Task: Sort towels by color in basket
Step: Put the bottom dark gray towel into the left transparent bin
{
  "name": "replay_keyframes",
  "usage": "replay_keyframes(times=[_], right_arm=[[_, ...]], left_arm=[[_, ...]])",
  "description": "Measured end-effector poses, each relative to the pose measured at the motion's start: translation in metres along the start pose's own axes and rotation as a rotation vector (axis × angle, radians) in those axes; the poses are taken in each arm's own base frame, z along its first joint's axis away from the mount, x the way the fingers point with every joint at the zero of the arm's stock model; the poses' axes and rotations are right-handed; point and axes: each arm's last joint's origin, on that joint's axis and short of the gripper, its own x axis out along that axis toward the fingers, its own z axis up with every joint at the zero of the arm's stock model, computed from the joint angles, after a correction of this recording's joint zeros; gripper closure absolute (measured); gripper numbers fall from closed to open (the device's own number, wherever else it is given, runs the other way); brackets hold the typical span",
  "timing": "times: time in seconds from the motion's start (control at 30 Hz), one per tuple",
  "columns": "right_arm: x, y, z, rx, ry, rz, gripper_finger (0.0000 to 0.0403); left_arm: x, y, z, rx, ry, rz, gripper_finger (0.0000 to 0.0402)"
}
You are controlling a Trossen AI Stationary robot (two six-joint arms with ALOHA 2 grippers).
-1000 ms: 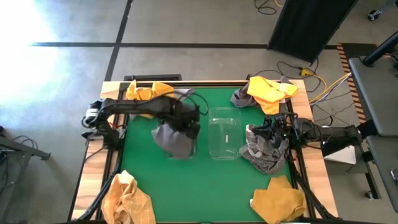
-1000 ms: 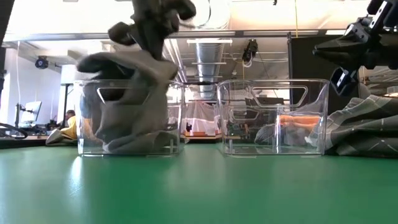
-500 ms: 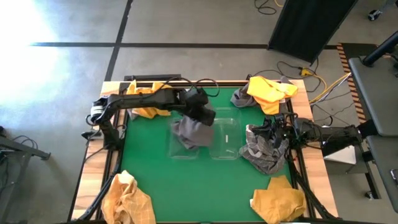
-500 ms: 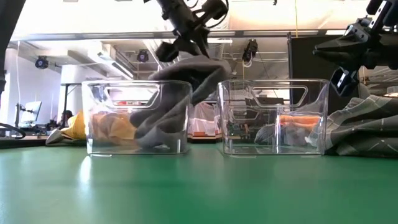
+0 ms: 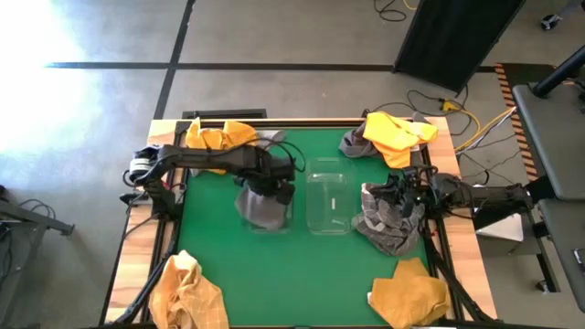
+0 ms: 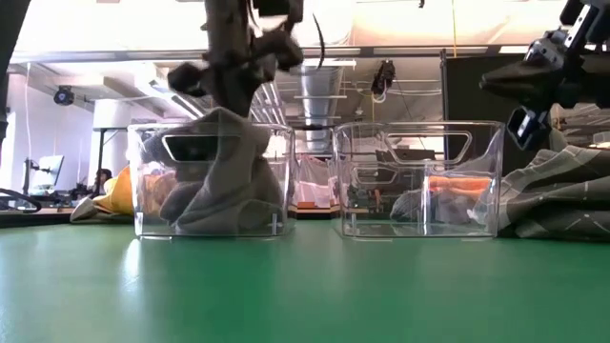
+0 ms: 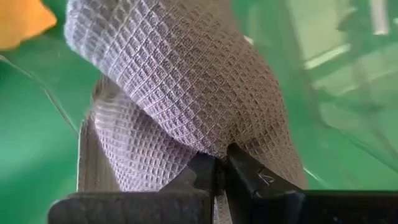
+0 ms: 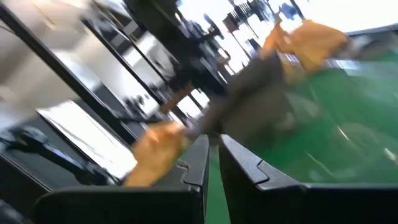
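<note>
My left gripper hangs over the left clear basket and is shut on a grey waffle-weave towel that fills that basket. A second clear basket stands just to the right of it. My right gripper is shut and hovers above a crumpled grey towel at the table's right side, touching nothing. Yellow towels lie at the far left, far right, near left and near right corners. My left gripper pinches a bunched-up peak of the grey towel between its two fingers, coming from above and pointing down. The towel hangs below the fingers in a cone, and its lower part is heaped on the floor of the left basket.
A small grey towel lies at the far edge beside the far-right yellow one. The right basket stands between the two grippers. Bare green mat stretches along the near side. Black frame rails run along the table's left and right edges.
My left gripper swung toward the right basket, dragging the grey towel up over the left basket's right wall, then came back over the left basket and went down. The towel now sits bunched inside the left basket. My right arm kept still.
</note>
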Motion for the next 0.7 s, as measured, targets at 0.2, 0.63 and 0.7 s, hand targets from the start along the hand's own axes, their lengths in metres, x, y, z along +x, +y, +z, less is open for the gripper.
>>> replay_keyframes(times=[0.2, 0.63, 0.7], right_arm=[[-0.001, 0.010, 0.012, 0.005, -0.129, 0.108, 0.0368], [0.005, 0.030, 0.039, -0.006, -0.125, 0.030, 0.0218], [0.010, 0.039, 0.049, -0.008, -0.052, -0.018, 0.0202]], left_arm=[[0.038, -0.004, 0.002, -0.094, -0.069, -0.145, 0.0387], [0.029, 0.008, -0.012, 0.017, 0.016, -0.122, 0.0261], [0.018, 0.010, -0.016, 0.056, 0.021, -0.115, 0.0231]])
